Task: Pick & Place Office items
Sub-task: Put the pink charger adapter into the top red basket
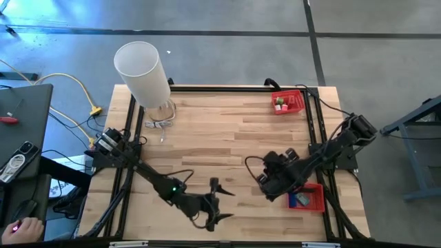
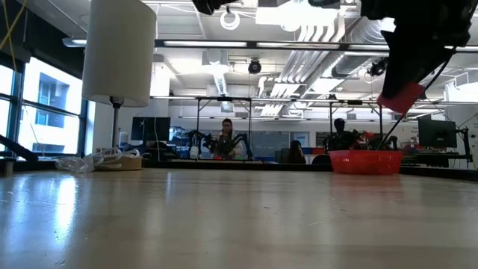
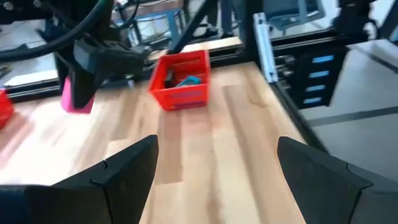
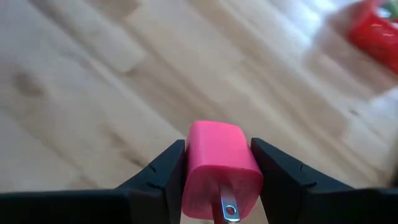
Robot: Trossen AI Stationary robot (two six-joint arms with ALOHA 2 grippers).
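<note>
The right gripper (image 4: 217, 180) is clamping a pink charger block (image 4: 219, 163) between its two fingers, one pressing each flank, with a metal prong pointing back toward the wrist (so the block's long axis is running along the fingers). In the high view this gripper (image 1: 275, 180) is hanging above the bare wood, and the near red tray (image 1: 306, 198), already holding teal and blue pieces, is lying just beside it toward the table's right edge. The longer way to the far red tray is, I judge, what the drop depends on. The far red tray (image 1: 288, 102) is sitting well apart. The left gripper (image 1: 215, 201) is waiting near the front edge, fingers spread wide and holding nothing
</note>
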